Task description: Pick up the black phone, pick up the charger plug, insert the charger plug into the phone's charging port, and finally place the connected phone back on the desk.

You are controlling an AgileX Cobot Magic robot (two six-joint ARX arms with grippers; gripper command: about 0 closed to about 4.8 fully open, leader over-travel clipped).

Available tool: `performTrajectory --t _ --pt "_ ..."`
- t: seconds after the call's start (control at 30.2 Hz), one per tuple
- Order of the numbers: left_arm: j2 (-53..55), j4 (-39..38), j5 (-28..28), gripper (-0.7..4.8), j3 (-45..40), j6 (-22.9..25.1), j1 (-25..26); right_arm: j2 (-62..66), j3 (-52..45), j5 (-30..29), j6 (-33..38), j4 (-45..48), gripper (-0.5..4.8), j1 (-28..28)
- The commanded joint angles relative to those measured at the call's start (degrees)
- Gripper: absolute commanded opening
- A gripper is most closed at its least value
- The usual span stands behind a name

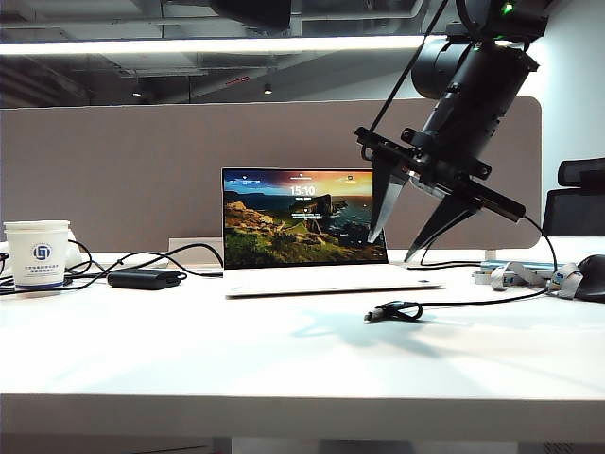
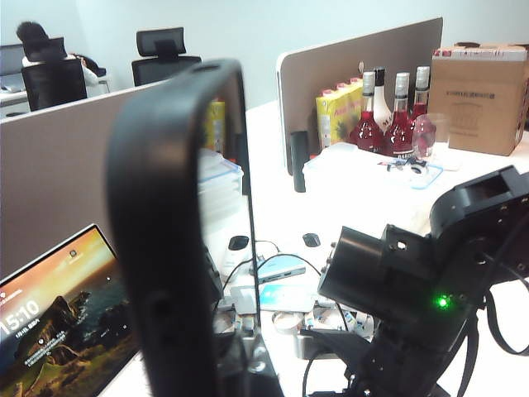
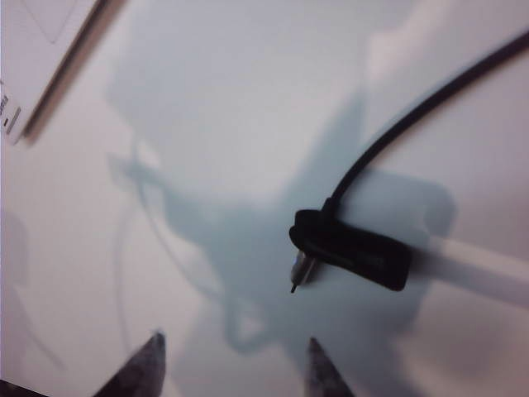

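On my left, the left gripper [image 2: 240, 364] is clamped on the black phone [image 2: 178, 231], which stands upright on its short end, filling the left wrist view; it is lifted out of the exterior view, and I cannot make out the charging port from here. Moving across the desk [image 1: 189, 350], past the paper cup [image 1: 38, 252], the power brick [image 1: 144, 278] and the open laptop [image 1: 307, 232], I reach the charger plug [image 1: 375, 313] lying on the white top in front of the laptop's right corner. The right gripper [image 1: 397, 248] hangs above it, jaws partly open and empty. So the phone pickup looks done and the plug pickup is in hand. Next I would need to lower the right gripper straight down and straddle the plug body [image 3: 351, 252], not the thin cable.
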Motion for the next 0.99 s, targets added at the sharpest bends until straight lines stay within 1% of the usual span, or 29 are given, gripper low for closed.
performTrajectory --t 0.03,0.17,0.23,0.33,0.43,0.53,0.79,0.99 --pt "-1.4 3.2 0.0 -0.06 0.4 0.0 -0.1 0.3 0.1 0.3 3.3 -1.0 2.13 0.7" --pt "-2.3 3.1 0.1 -0.06 0.4 0.0 -0.1 0.7 0.0 3.0 3.9 -1.2 2.13 2.8" --pt "-2.7 3.0 0.1 -0.06 0.4 0.0 -0.1 2.0 0.1 2.9 6.6 1.3 2.12 4.3" --pt "-2.8 2.8 0.1 -0.06 0.4 0.0 -0.1 3.4 0.1 2.8 9.3 3.3 2.12 4.6" --pt "-2.8 2.4 0.5 -0.06 0.4 0.0 -0.1 4.9 0.1 3.2 10.8 2.9 2.12 4.7" --pt "-2.8 2.3 0.5 -0.06 0.4 0.0 -0.1 5.3 0.1 3.7 10.9 2.8 2.12 4.7" --pt "-3.0 2.4 0.4 -0.06 0.4 0.0 -0.1 5.4 0.1 9.7 10.9 3.0 2.12 4.7" --pt "-3.1 2.3 0.5 -0.06 0.4 0.0 -0.1 6.8 0.1 10.1 10.8 3.4 2.12 4.7"
